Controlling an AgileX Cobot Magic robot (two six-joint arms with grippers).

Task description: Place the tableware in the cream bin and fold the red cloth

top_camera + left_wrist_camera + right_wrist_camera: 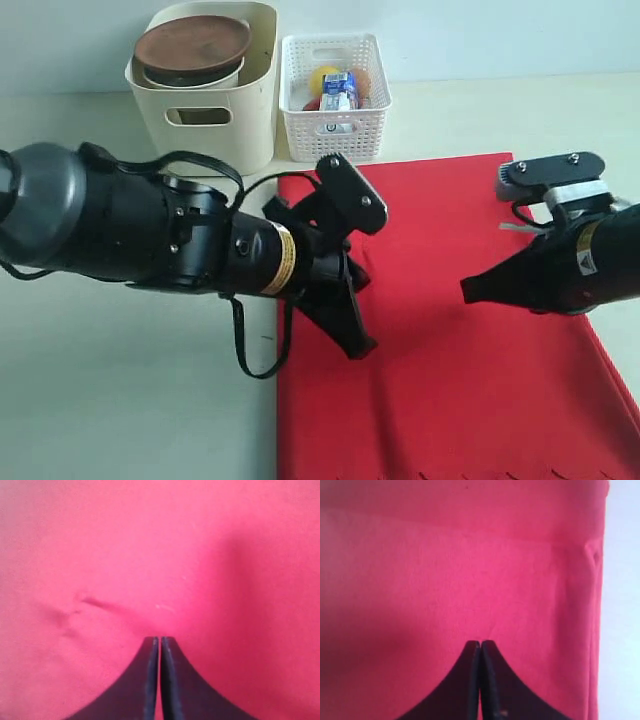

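Observation:
The red cloth point(470, 380) lies spread on the table, with its scalloped edge toward the front. My left gripper point(362, 350) is shut, its fingertips down at the cloth's left part point(160, 638), beside small wrinkles point(70, 612); nothing shows between the jaws. Above the cloth's right part, my right gripper point(467, 290) is also shut point(480, 642), close to the cloth's side edge point(600, 605). The cream bin point(215, 125) stands at the back left. It holds the round wooden plate point(193, 45) on top of a pale bowl point(222, 78). Other tableware is hidden.
A white lattice basket point(335, 125) right of the bin holds a blue-white milk carton point(339, 92), a lemon point(322, 76) and other food. The pale tabletop point(120, 400) extends left of the cloth and behind it.

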